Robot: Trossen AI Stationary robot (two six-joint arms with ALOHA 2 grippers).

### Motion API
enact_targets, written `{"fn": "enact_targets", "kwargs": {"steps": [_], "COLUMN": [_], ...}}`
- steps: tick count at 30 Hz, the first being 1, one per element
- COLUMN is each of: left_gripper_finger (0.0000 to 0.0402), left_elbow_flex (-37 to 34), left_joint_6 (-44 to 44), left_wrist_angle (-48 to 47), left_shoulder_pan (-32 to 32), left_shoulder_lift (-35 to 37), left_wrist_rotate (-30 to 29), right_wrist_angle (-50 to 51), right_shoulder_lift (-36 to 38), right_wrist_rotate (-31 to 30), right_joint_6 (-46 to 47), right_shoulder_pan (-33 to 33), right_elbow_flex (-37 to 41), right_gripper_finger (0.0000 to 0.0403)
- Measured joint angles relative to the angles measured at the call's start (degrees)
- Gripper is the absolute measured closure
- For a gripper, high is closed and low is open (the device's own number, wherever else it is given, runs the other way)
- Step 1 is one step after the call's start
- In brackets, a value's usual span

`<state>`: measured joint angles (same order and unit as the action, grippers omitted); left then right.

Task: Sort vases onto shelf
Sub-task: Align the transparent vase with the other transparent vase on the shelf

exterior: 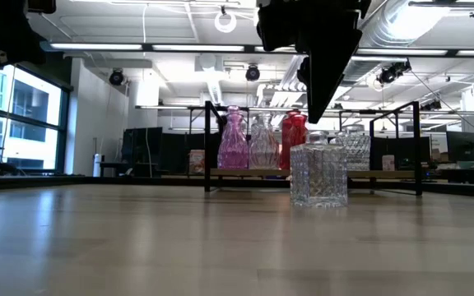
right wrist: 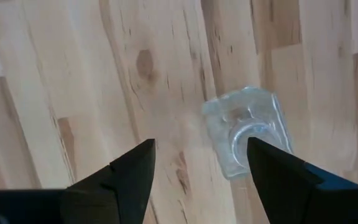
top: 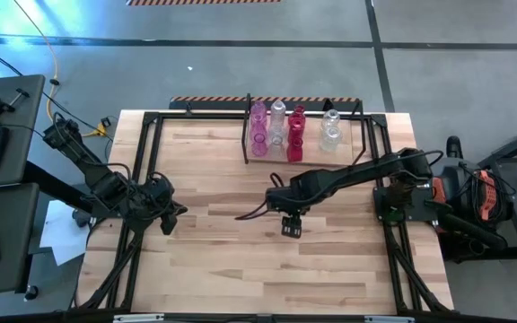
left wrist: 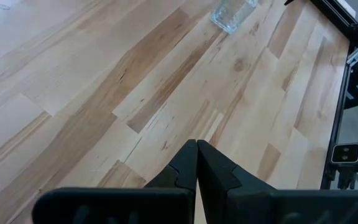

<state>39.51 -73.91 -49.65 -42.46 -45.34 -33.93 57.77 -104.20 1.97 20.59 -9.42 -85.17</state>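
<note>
So the right pincer is hanging over the middle of the counter with its fingers spread wide, nothing in them. Right below it sits a clear vase, square-ish with a cut-glass pattern, standing upright on the wood; in the wrist view one finger overlaps its edge, but I can't tell if it's actually touching. In the low view that same vase is out in front of the shelf, well apart from it. The shelf is at the far edge of the counter and already holds a bunch: pink vases on its left end, red vases around the middle, and clear vases toward its right end. The left pincer is parked over the left side of the counter, clenched tight with its fingertips pressed together, holding nothing. From its wrist view you can just catch the bottom of the clear vase farther off.
</note>
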Motion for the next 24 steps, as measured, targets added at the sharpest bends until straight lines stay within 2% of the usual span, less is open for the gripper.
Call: {"fn": "enact_targets", "kwargs": {"steps": [8,16,24], "left_gripper_finger": [0.0401,0.0401,0.0401], "left_elbow_flex": [0.0,0.0,0.0], "left_joint_6": [-0.5,-1.1,-1.0], "left_wrist_angle": [0.0,0.2,0.2], "left_shoulder_pan": [0.0,0.0,0.1], "left_shoulder_lift": [0.0,0.0,0.0], "left_wrist_rotate": [-1.0,-1.2,-1.3], "right_wrist_angle": [-0.6,-4.3,-4.6], "right_shoulder_lift": [0.0,0.0,0.1], "right_wrist_rotate": [-1.0,2.4,0.2], "right_joint_6": [-1.6,0.7,1.3], "right_shoulder_pan": [1.2,1.6,1.4], "right_elbow_flex": [0.4,5.8,6.2], "right_gripper_finger": [0.0167,0.0167,0.017]}}
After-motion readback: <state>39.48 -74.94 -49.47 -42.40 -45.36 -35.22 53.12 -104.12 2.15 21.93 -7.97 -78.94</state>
